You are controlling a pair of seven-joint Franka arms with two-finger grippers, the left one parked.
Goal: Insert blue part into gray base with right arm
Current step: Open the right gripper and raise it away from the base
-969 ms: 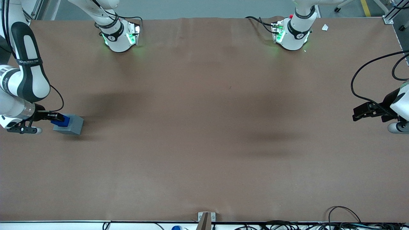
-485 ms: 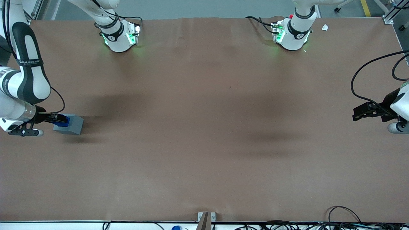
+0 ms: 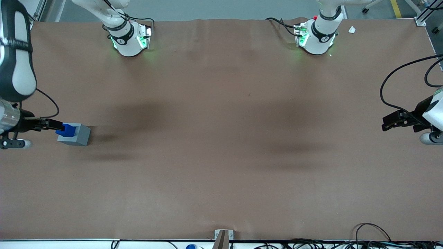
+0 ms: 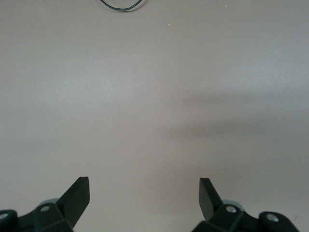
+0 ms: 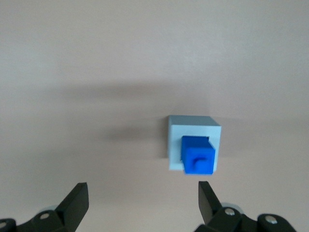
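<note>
The blue part (image 3: 68, 130) stands in the recess of the gray base (image 3: 80, 136), knob end up, near the working arm's end of the table. It sticks up above the base's top. The right wrist view shows the blue part (image 5: 198, 155) seated in the gray base (image 5: 193, 126) from above. My right gripper (image 3: 52, 124) is open and empty, lifted above the base and clear of the blue part. Its fingertips (image 5: 77, 197) stand wide apart over bare table, and the gripper (image 5: 142, 200) holds nothing.
Two white arm bases (image 3: 129, 39) (image 3: 316, 36) stand at the table's edge farthest from the front camera. The parked arm's gripper (image 3: 398, 121) is at the parked arm's end. Cables (image 3: 373, 235) and a small bracket (image 3: 223, 237) lie at the nearest edge.
My right gripper has let go of the blue part and risen away from it. The blue part stays seated in the gray base.
</note>
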